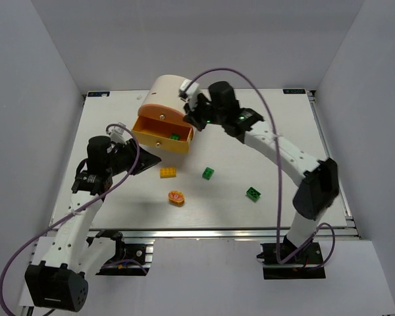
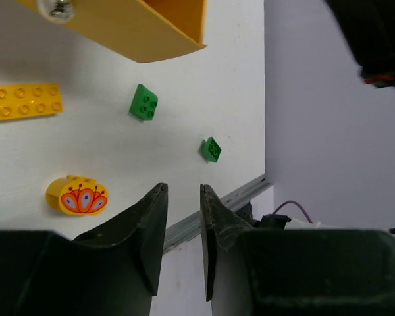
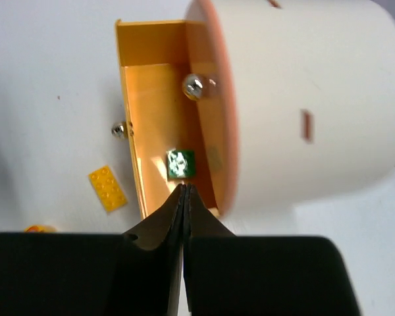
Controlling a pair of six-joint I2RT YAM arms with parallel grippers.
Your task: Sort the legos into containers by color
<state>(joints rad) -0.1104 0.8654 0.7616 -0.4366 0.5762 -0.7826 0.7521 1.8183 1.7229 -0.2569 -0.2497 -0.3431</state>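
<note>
The cream dome cabinet (image 1: 163, 91) stands at the back. Its yellow-orange drawer (image 1: 159, 135) is pulled open, with one green lego (image 1: 175, 137) inside; that lego also shows in the right wrist view (image 3: 180, 163). A yellow-orange lego (image 1: 168, 172) and two green legos (image 1: 209, 173) (image 1: 253, 193) lie on the table. My right gripper (image 1: 192, 120) is shut and empty, just above the open drawer (image 3: 151, 99). My left gripper (image 1: 151, 160) is open and empty, beside the drawer's front left. No purple legos show.
A rounded yellow lego with a red-orange butterfly picture lies in front of the yellow-orange lego. In the left wrist view the butterfly lego, the yellow-orange lego (image 2: 25, 101) and both loose green legos (image 2: 143, 103) (image 2: 211, 149) lie beyond the fingers. White walls enclose the table.
</note>
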